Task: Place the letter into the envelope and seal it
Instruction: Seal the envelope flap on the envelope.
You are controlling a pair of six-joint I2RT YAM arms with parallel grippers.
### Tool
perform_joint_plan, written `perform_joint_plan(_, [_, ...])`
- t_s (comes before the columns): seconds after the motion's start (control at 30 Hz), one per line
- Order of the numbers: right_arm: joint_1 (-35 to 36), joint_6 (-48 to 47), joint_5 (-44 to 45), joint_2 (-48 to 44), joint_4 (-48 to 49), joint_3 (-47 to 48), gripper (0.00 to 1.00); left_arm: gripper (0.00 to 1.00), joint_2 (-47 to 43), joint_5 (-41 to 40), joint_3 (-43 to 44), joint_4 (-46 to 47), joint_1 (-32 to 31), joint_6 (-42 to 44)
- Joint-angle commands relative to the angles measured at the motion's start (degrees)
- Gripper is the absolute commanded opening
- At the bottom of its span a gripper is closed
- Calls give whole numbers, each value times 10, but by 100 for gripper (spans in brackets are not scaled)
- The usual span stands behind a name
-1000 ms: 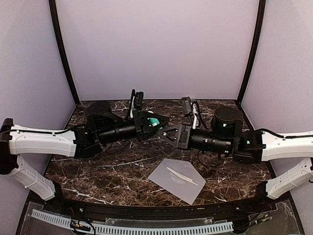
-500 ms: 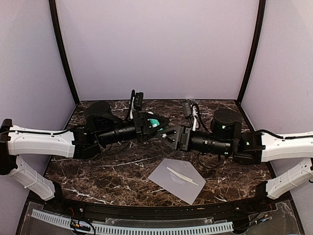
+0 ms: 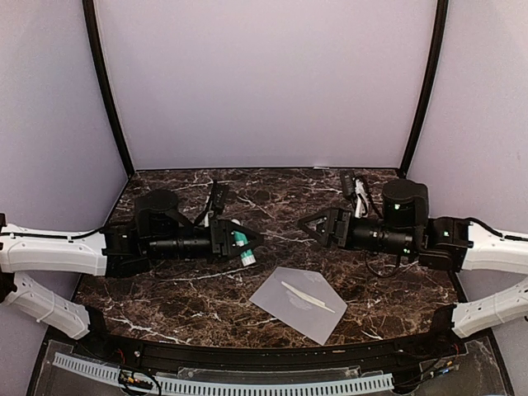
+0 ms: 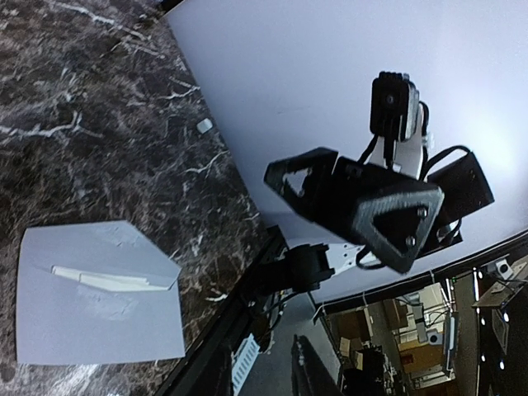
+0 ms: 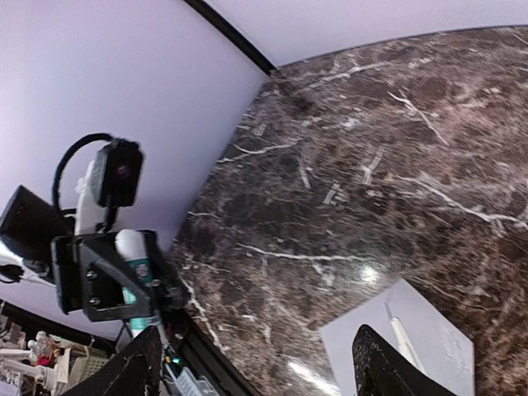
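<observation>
The left end effector [image 3: 246,244] is closed on a small white tube with a teal band [image 3: 242,247]. The tube sits crosswise between the fingers, and its white end pokes out on the side nearer the envelope [image 3: 309,323]. The right wrist view shows the same grip from the other side, with the tube [image 5: 132,262] upright between the dark finger plates. This end effector is beyond the envelope's far-left corner and does not touch it.

The right end effector [image 3: 309,224] is spread wide and holds nothing. In its own camera the two fingers [image 5: 132,371] stand far apart at the bottom of the picture, with marble, the envelope's corner and the table's black edge and pale rail between them. It is beyond the envelope's far edge, slightly to the right, with its tips pointing at the left end effector across a stretch of bare tabletop [image 3: 165,293]. The two end effectors are well apart.

The grey envelope lies flat, turned at an angle, closer to the arm bases than either end effector. The letter [image 3: 307,297] is folded into a narrow pale strip and lies slantwise across the envelope's middle, inside its outline. The left wrist view shows the strip [image 4: 107,279] running towards the pointed flap side. Whether it is tucked under the flap or only resting on top cannot be told.

Nothing else lies near the envelope, and neither arm reaches over it. Pale lilac walls [image 3: 264,82] close in the far side and both flanks.
</observation>
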Motion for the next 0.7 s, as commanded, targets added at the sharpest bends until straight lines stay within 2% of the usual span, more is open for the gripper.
perform_joint_plan(0.0, [-81,-25,-58,-2,-123,-47,76,0,-37,25,-72,-75,3,9])
perform_joint_plan(0.23, [-176,-90,-137,32,-130,-109,73,0,-108,17,-145,-115,3,-8])
perform_joint_plan(0.4, [-194,-122,-155,70,-94,-123,72,0,-129,12,-146,-144,3,-3])
perform_joint_plan(0.67, [-197,-142,-200,146,-29,-128,60,0,-116,26,-140,-142,2,-3])
